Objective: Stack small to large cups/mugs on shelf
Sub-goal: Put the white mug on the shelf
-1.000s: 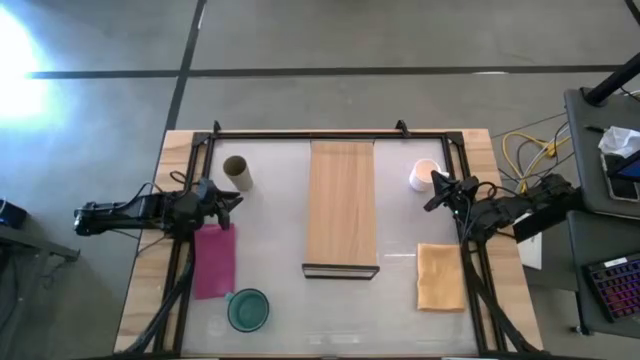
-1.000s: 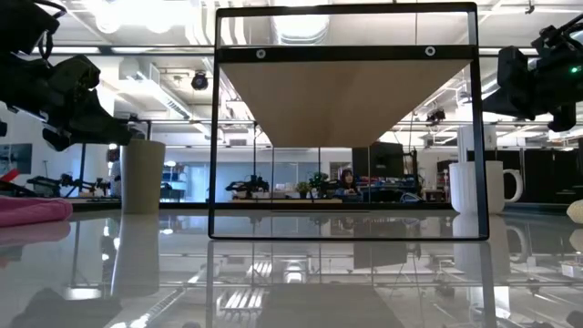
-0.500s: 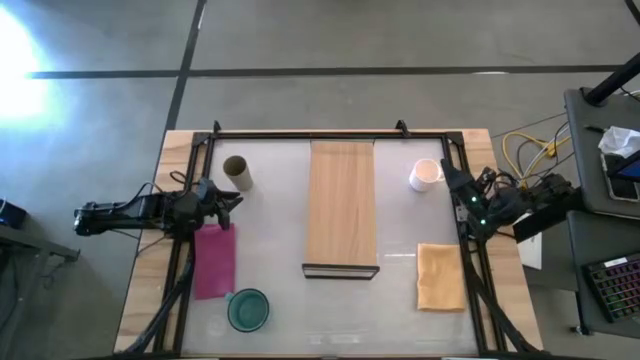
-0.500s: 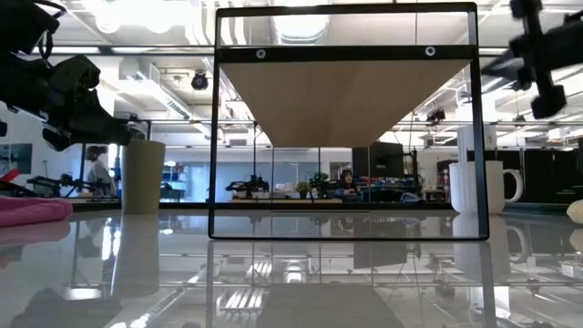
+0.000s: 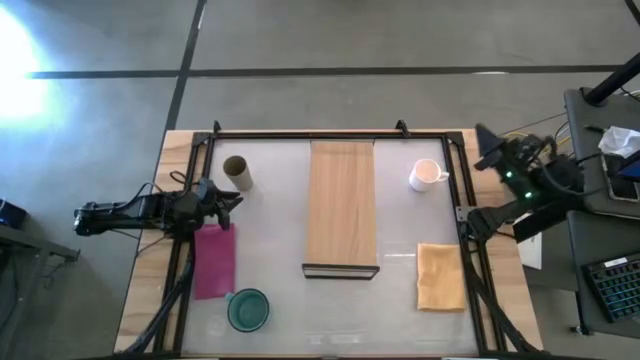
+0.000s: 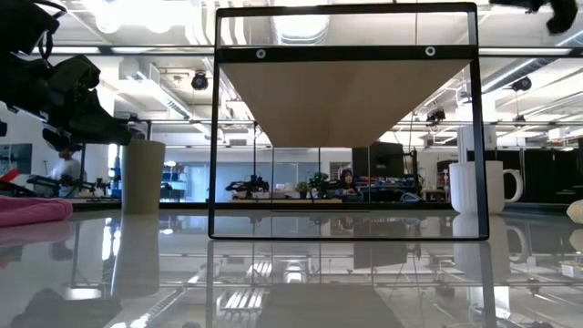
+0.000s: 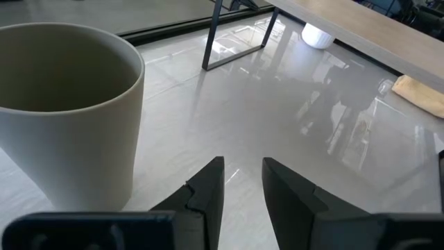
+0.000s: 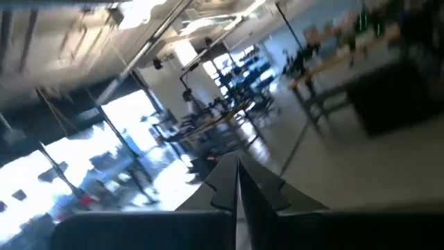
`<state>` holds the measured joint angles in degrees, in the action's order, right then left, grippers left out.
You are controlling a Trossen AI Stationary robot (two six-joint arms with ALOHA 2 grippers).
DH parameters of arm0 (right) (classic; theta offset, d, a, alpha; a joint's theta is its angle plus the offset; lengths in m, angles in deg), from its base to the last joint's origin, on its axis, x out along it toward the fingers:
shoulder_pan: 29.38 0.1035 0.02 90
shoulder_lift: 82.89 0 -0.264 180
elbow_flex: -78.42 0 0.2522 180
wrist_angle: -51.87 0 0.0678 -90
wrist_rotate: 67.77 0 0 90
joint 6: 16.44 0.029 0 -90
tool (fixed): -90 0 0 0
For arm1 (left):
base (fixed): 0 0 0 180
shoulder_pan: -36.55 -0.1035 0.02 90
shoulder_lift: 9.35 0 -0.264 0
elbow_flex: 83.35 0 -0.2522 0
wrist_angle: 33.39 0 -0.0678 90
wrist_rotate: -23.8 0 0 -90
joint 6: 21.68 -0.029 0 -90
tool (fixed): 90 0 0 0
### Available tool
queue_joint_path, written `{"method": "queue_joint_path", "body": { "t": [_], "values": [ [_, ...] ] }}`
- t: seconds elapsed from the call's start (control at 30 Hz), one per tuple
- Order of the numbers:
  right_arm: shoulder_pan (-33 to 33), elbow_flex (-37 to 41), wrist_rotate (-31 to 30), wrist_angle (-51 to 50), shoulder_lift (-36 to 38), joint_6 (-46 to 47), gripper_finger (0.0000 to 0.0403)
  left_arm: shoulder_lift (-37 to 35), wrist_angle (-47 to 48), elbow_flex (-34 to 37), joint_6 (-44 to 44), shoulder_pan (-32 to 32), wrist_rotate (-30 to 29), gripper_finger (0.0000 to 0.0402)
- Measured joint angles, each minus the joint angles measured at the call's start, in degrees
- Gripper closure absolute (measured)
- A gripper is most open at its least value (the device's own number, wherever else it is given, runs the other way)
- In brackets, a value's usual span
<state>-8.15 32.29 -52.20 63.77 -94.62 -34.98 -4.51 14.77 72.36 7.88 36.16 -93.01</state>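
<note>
The left gripper (image 5: 232, 198) is hovering just beside the olive cup (image 5: 236, 171), fingers slightly apart and holding nothing. The right gripper (image 5: 483, 137) is hanging off the bench's (image 5: 270, 230) right edge, fingers pressed together, empty. The white mug (image 5: 426, 174) is sitting right of the shelf (image 5: 342, 205); the teal mug (image 5: 248, 309) is sitting below the pink cloth (image 5: 214, 260).

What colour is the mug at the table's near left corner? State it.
Teal-green mug, clearest in the high view.
</note>
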Motion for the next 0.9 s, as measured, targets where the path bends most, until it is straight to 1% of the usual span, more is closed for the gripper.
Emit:
{"method": "queue_joint_path", "body": {
  "t": [0.03,0.23,0.3,0.4,0.47,0.57,0.63,0.7,0.77,0.83,0.9],
  "values": [
    [0.0,-1.8,0.0,0.0,-0.4,-3.9,0.0394,0.0,0.0,0.0,0.0,0.0,0.0,0.0317],
    [0.0,-12.1,-0.3,0.1,-2.3,-15.1,0.0394,0.0,0.0,0.0,0.0,0.0,0.0,0.0317],
    [0.0,-15.7,1.6,0.2,-2.7,-13.5,0.0394,0.0,0.0,0.0,0.0,0.0,0.0,0.0317],
    [0.0,-20.2,4.3,0.5,-2.9,-7.3,0.0394,0.0,0.0,0.0,0.0,0.0,0.0,0.0317],
    [0.0,-22.4,2.2,0.1,-3.3,-6.2,0.0394,0.0,0.0,0.0,0.0,0.0,0.0,0.0317],
    [0.0,-25.3,0.0,0.1,-3.3,-8.3,0.0394,0.0,0.0,0.0,0.0,0.0,0.0,0.0317],
    [0.0,-26.3,-4.2,0.2,-3.1,-7.7,0.0394,0.0,0.0,0.0,0.0,0.0,0.0,0.0317],
    [0.5,-26.9,-8.7,-2.3,-3.0,-11.9,0.0394,0.0,0.0,0.0,0.0,0.0,0.0,0.0317],
    [1.8,-27.4,-14.9,-4.4,-3.7,-17.7,0.0391,0.0,0.0,0.0,0.0,0.0,0.0,0.0317],
    [2.7,-27.4,-15.5,-4.4,-4.4,-21.3,0.0383,0.0,0.0,0.0,0.0,0.0,0.0,0.0317],
    [2.7,-28.6,-15.6,-4.6,-5.9,-23.5,0.0367,0.0,0.0,0.0,0.0,0.0,0.0,0.0317]
  ]
}}
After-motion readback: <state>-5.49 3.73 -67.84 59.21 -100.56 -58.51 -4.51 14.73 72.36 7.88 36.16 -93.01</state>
